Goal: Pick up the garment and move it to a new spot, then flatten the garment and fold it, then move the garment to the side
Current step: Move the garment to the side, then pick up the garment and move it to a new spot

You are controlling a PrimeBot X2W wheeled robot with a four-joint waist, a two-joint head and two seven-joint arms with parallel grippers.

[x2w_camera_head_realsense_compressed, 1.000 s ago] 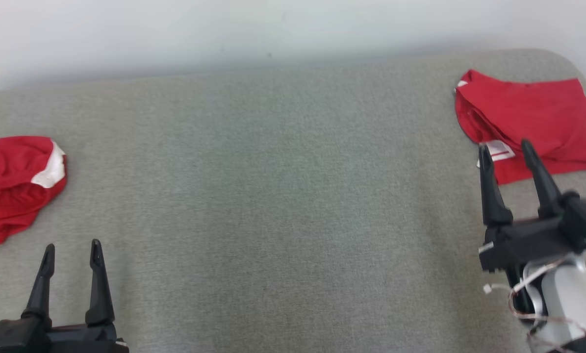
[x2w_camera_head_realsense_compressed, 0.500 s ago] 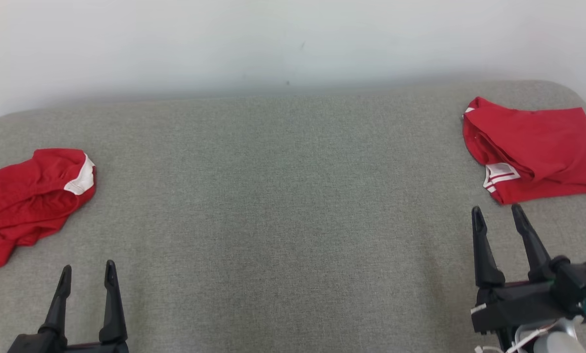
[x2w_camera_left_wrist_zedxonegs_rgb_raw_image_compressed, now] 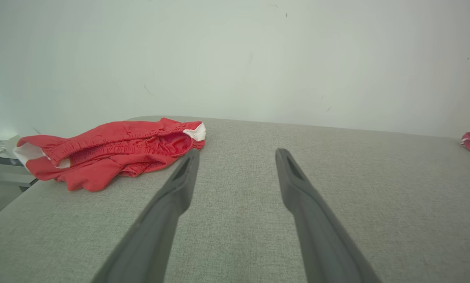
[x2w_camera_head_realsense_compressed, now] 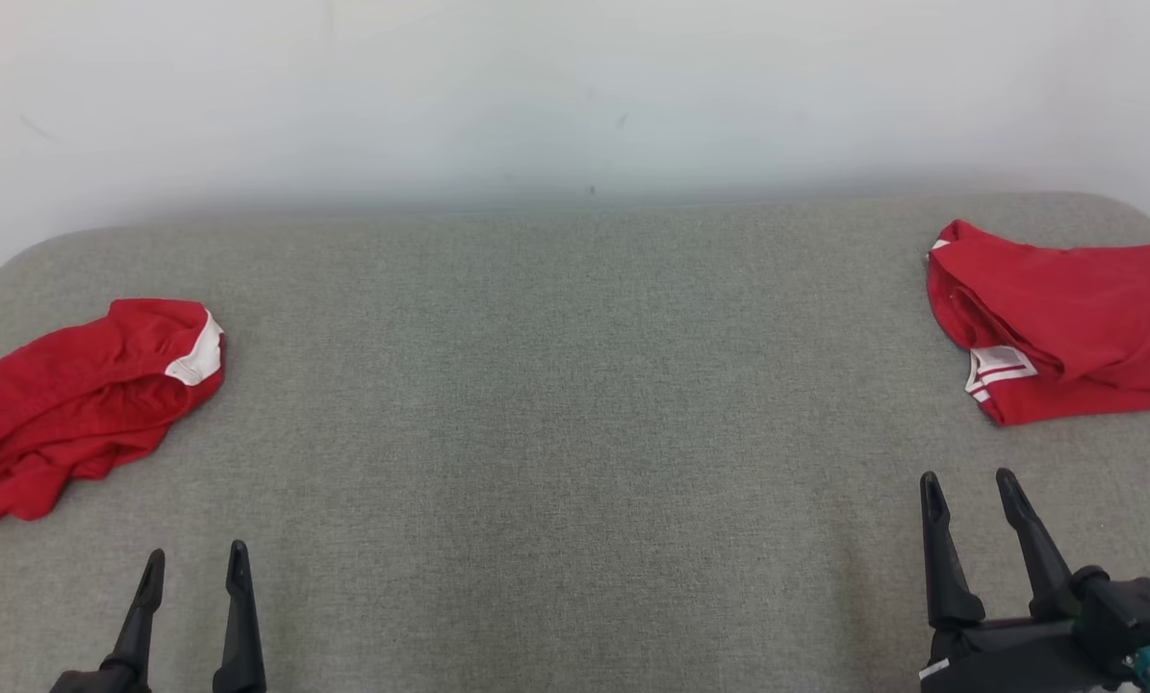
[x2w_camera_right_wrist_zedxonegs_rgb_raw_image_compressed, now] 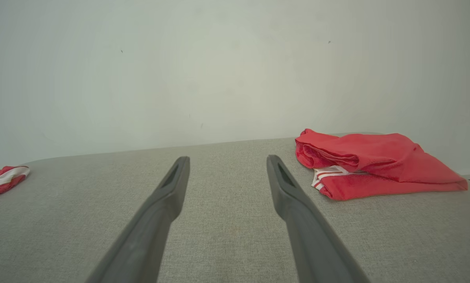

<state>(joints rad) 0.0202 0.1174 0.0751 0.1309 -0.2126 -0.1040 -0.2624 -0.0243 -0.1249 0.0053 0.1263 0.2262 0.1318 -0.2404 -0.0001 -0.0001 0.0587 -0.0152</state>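
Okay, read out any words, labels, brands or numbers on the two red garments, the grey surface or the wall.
None can be read. The folded red garment has plain white stripes, the crumpled red garment a plain white band; the grey surface and wall carry no writing.

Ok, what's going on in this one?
Nothing is being handled at this moment. The left gripper and right gripper are both open and empty, low over the near edge of the grey table. A folded red garment lies at the far right, apart from the right gripper. A crumpled red garment with white trim lies at the left, not yet flattened and probably next.
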